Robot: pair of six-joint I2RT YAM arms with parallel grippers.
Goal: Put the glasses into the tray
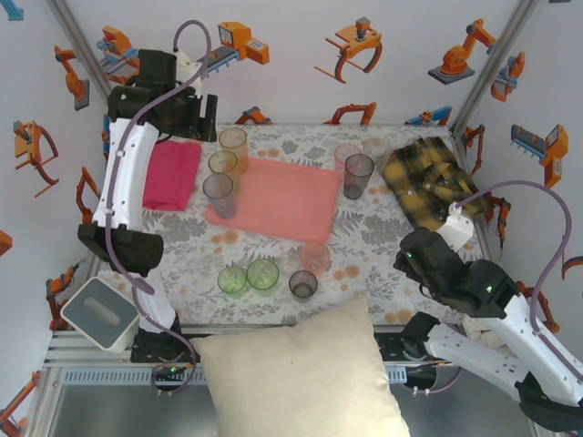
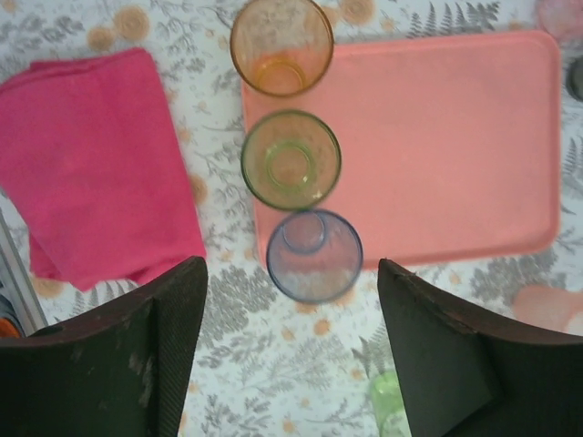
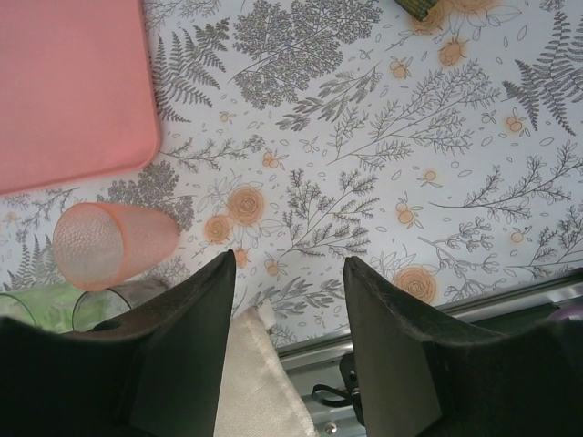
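Observation:
The salmon-pink tray [image 1: 282, 200] lies mid-table. An orange glass [image 2: 281, 45], a green glass [image 2: 291, 159] and a blue glass [image 2: 314, 255] stand upright in a row along the tray [image 2: 437, 137], just inside its left edge. My left gripper [image 2: 291, 269] hangs open high above the blue one, holding nothing. Right of the tray stand a pink glass [image 1: 346, 157], a grey glass [image 1: 358, 173] and a pale glass [image 1: 376, 148]. Near the front stand two green glasses [image 1: 246, 276], a pink glass [image 3: 114, 244] and a grey glass [image 1: 302, 284]. My right gripper [image 3: 290, 264] is open over bare tablecloth.
A magenta folded cloth [image 2: 91, 164] lies left of the tray. A yellow plaid cloth [image 1: 428, 182] is bunched at the right. A cream pillow [image 1: 301, 373] overhangs the front edge, its corner [image 3: 250, 364] below my right fingers. A white box [image 1: 100, 314] sits front left.

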